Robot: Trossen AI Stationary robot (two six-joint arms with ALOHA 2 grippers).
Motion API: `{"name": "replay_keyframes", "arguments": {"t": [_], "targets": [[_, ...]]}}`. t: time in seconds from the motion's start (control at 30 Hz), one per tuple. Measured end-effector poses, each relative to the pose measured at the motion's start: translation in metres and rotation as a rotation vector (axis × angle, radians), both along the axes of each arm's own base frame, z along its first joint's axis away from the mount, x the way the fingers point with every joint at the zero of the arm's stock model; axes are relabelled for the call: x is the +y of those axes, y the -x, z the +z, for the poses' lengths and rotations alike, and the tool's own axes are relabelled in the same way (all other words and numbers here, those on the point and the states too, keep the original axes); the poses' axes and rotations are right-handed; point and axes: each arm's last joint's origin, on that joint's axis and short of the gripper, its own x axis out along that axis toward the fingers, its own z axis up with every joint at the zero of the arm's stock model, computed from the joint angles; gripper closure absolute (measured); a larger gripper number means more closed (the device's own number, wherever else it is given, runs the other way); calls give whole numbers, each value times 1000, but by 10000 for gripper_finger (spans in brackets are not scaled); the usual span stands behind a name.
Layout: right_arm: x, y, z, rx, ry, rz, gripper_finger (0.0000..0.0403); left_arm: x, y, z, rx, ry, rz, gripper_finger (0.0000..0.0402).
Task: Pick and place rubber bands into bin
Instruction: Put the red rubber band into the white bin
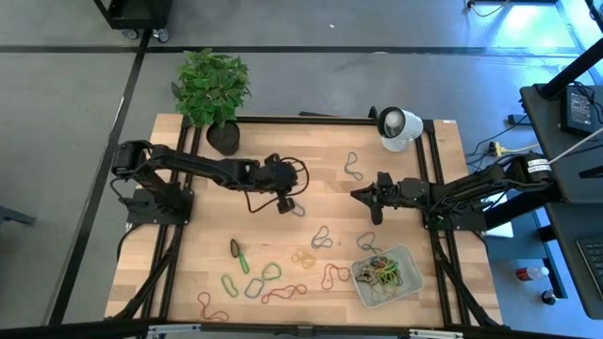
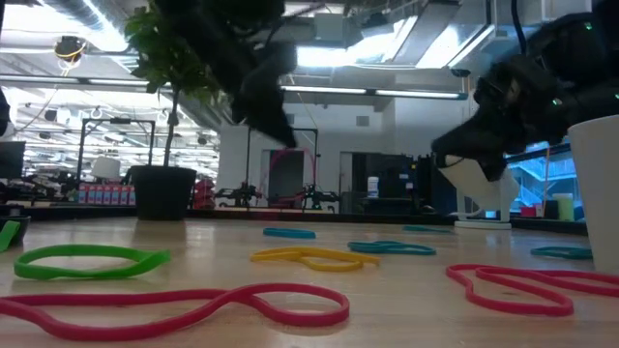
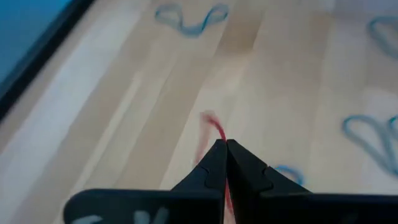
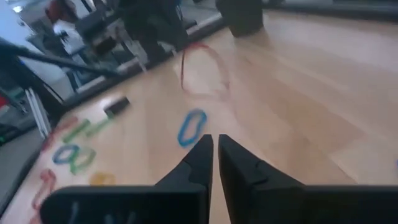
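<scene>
Bare light wooden tabletop point(image 1: 415, 155) lay open mid-table; the black plant pot point(image 1: 223, 138) (far left) and white round device point(image 1: 399, 127) blocked the far edge.

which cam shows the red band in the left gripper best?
Left wrist view: the left gripper is shut on the red band, which trails out past the fingertips. The right wrist view shows it as a hanging loop farther off. In the low view it is only faint, and in the high view I cannot make it out.
</scene>
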Motion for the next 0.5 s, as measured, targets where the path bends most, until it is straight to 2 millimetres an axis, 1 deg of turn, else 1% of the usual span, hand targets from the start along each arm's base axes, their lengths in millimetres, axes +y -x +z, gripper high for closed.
{"name": "replay_keyframes", "arguments": {"t": [0.13, 0.3, 0.4, 0.5], "targets": [[4, -12, 14, -41, 61, 34, 363, -8, -8, 16, -49, -32, -48, 400], [12, -33, 33, -60, 283, 104, 355, -14, -13, 28, -84, -47, -79, 400], [15, -50, 45, -54, 420, 128, 346, -15, -15, 30, -107, -51, -78, 400], [16, -71, 57, -22, 500, 145, 326, -15, -16, 32, -127, -51, -77, 400]]}}
